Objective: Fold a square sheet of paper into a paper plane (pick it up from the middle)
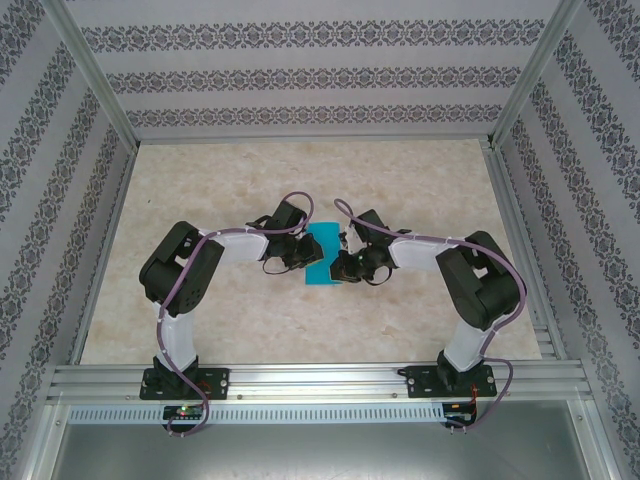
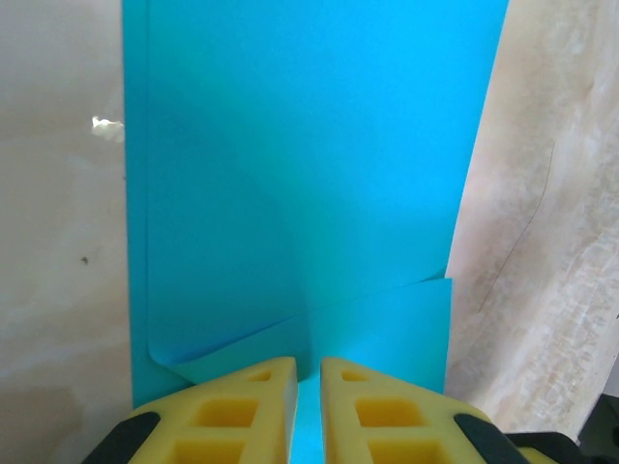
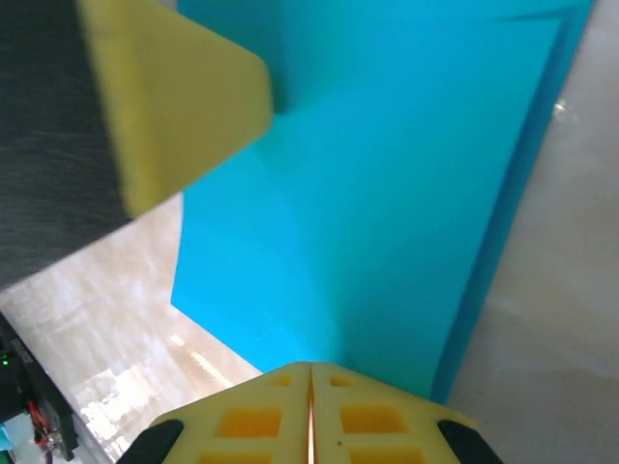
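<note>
Early fold judged in hand: the square sheet of paper (image 1: pixel 322 257), doubled over, sits on the middle of the worktop (image 1: pixel 250 180) between the left tool (image 2: pixel 308 372) and right tool (image 3: pixel 310 372), the left slightly open, the right shut; next, the crease needs pressing flat.

Top view is bright, w/ even diffuse overhead light. Only soft, short shadows sit under my arms (image 1: pixel 185 270) on the table (image 1: pixel 250 320), no hard glare, and the walls (image 1: pixel 300 70) lean a bit twd the frame edges. Left wrist cam: paper (image 2: pixel 309 174) crisp and saturated, gentle shading across it, small glare spot at mid left. Right wrist cam: left gripper's finger (image 3: pixel 184 97) at upper left is badly out of focus, dark blur beside it — streaky reflections at lower left.
</note>
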Robot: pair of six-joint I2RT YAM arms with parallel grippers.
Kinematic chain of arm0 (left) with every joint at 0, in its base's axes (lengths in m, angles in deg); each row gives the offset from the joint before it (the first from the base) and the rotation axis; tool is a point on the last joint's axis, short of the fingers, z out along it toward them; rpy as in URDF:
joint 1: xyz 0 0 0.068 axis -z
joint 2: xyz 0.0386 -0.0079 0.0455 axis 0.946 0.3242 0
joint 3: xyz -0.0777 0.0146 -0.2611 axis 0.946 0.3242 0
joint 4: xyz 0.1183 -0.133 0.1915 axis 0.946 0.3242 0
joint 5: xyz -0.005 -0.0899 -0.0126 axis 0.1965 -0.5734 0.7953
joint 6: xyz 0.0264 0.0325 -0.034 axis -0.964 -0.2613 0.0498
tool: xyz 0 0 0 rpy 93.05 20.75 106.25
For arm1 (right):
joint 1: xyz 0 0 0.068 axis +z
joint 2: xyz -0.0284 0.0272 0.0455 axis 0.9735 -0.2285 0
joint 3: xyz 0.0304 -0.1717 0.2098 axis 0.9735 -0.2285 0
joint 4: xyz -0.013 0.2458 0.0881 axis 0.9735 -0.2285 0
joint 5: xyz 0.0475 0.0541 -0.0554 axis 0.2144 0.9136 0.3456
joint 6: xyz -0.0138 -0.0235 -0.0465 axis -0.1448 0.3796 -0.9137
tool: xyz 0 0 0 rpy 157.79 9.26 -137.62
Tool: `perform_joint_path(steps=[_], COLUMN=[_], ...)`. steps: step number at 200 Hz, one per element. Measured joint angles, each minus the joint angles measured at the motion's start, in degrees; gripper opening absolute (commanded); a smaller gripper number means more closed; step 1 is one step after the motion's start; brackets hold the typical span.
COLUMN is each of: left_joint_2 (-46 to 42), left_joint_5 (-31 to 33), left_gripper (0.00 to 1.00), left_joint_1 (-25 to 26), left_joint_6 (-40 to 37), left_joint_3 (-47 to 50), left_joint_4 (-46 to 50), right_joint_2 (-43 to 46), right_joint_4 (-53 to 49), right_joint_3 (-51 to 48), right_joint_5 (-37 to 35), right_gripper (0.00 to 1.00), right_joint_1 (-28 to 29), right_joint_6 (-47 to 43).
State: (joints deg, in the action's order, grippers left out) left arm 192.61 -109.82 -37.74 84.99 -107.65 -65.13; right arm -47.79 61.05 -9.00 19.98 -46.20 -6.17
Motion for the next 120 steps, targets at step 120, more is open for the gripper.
perform_joint_path(steps=[120], left_joint_2=[0.0], left_joint_5=[0.0], left_gripper=[0.17], left_joint_1=[0.0], left_joint_6=[0.0], left_joint_3=[0.1], left_joint_4=[-0.1], right_joint_2=[-2.7], right_joint_4=[2.4], right_joint_3=[-0.3], right_joint_5=[0.5], right_gripper=[0.1], right_joint_1=[-0.8], right_joint_6=[0.0])
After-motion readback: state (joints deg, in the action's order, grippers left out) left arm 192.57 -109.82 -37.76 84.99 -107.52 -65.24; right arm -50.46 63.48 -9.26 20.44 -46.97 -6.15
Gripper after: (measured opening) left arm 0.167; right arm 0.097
